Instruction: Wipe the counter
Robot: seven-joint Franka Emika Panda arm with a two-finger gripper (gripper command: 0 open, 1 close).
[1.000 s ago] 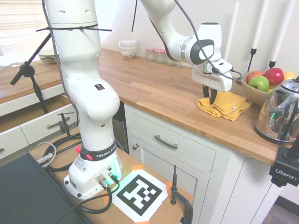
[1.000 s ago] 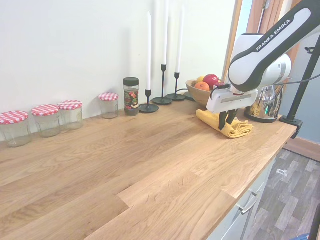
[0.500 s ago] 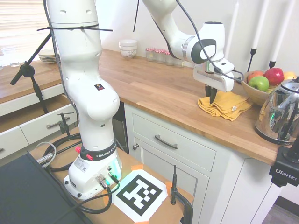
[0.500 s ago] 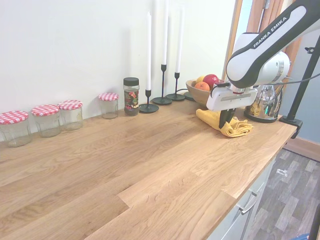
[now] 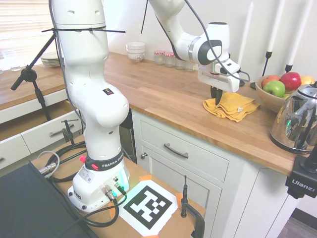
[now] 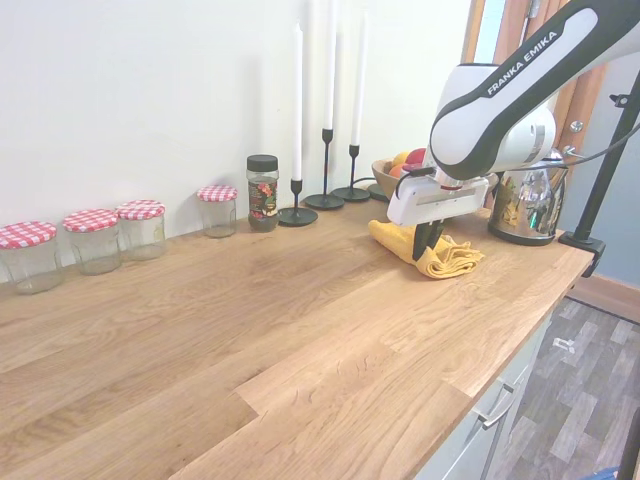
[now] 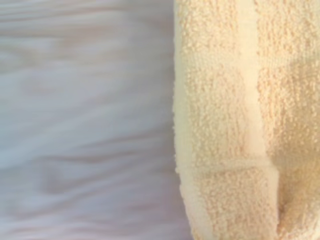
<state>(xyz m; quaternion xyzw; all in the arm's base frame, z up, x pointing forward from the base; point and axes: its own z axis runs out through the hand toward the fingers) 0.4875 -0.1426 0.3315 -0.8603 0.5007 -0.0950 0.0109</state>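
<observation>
On the counter (image 5: 163, 94), my gripper (image 5: 216, 99) points straight down with fingers pinched together on the yellow cloth (image 5: 231, 105), which lies bunched flat on the wood near the front edge, just beside the fruit bowl (image 5: 270, 97) and near the kettle (image 5: 297, 121).

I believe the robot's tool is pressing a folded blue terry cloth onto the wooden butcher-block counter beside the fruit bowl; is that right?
Not quite: the folded terry cloth is yellow, not blue, as the first exterior view shows and the wrist view confirms up close. The rest holds: the tool is down on it, on the wooden butcher-block counter, beside the fruit bowl.
</observation>
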